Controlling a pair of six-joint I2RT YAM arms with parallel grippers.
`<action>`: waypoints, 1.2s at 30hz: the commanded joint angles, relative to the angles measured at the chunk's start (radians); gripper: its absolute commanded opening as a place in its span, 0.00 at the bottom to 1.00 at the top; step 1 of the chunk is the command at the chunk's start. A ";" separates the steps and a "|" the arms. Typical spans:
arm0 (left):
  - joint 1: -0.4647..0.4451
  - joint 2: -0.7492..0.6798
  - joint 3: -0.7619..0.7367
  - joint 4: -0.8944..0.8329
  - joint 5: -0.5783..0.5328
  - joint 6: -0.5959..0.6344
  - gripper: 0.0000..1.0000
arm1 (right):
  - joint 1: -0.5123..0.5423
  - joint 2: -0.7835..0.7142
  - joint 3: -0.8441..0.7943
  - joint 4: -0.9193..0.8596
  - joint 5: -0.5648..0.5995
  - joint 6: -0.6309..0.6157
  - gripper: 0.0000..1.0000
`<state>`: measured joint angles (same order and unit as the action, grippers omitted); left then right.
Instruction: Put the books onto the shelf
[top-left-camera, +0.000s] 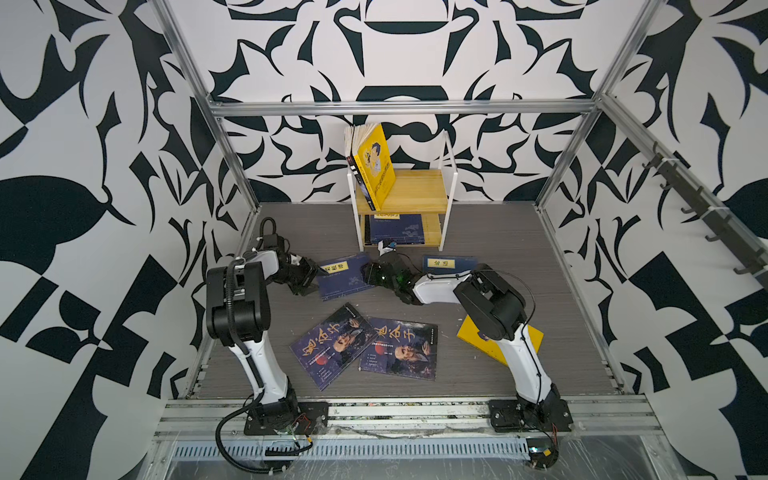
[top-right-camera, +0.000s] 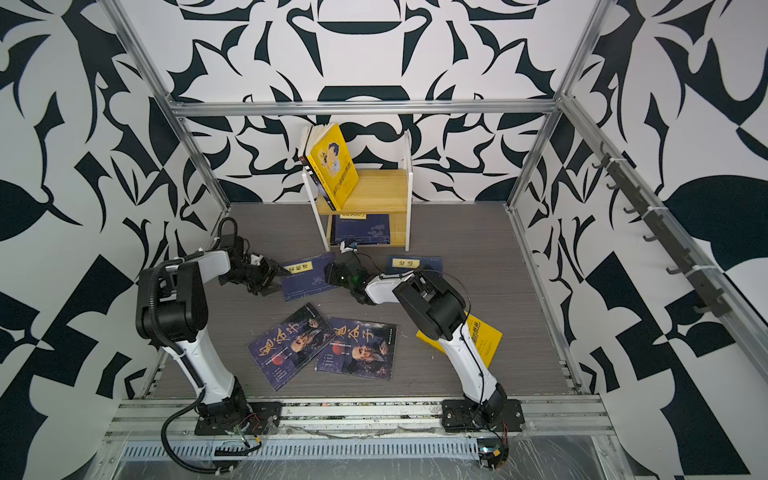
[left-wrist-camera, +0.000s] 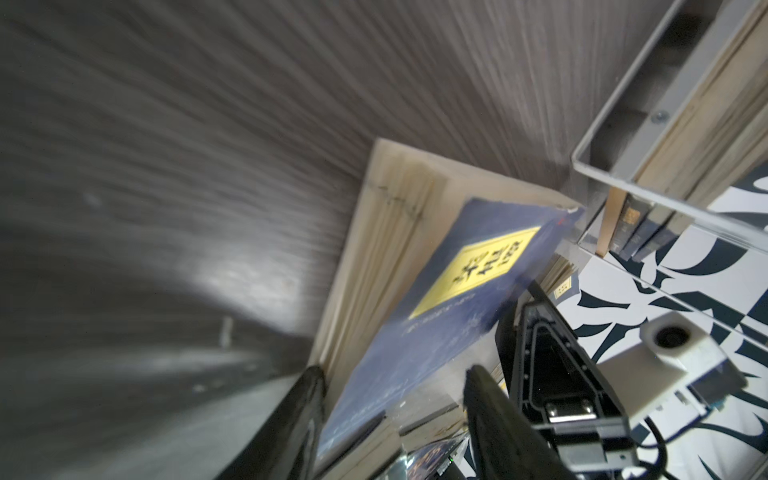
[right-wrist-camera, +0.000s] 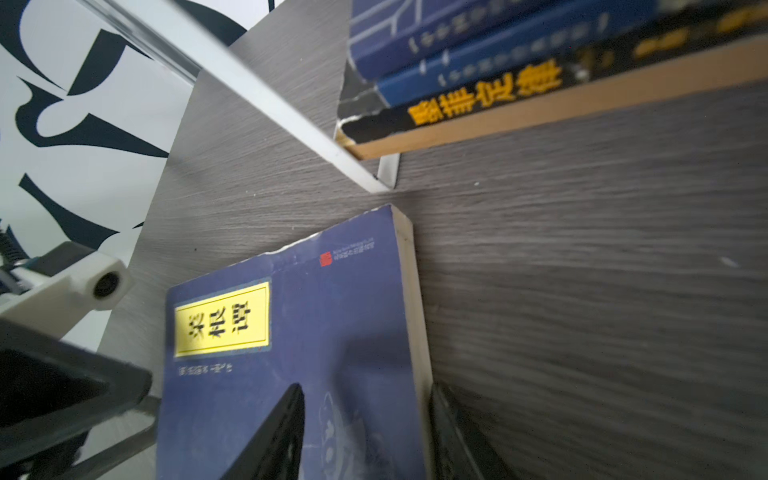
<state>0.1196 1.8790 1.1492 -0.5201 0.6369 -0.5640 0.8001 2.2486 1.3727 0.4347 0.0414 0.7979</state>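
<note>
Two sets of jaws straddle opposite navy book (top-left-camera: 343, 280) edges

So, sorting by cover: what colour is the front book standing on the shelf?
Bright yellow book, in a top view.

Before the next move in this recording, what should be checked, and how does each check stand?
1. Left gripper straddles the navy book: ok; clamped firmly: cannot tell.
2. Right gripper straddles the book's opposite edge: ok.
3. Shelf top board has bare room beside the leaning yellow book: ok.
4. Room in the lower tier above the stacked books: cannot tell.
5. Portrait books do not overlap the navy book: ok.
</note>
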 joint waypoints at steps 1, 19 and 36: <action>-0.042 -0.067 -0.017 0.011 0.090 0.001 0.47 | 0.039 -0.015 -0.020 -0.023 -0.086 0.000 0.51; -0.041 -0.134 -0.041 0.005 0.069 -0.011 0.00 | 0.031 -0.106 -0.087 -0.019 -0.069 -0.032 0.52; -0.070 -0.242 -0.082 0.006 0.055 0.009 0.00 | 0.052 -0.434 -0.390 -0.017 0.091 -0.417 0.70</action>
<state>0.0589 1.6810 1.0859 -0.5053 0.6754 -0.5682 0.8375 1.8786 1.0191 0.3878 0.0769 0.5102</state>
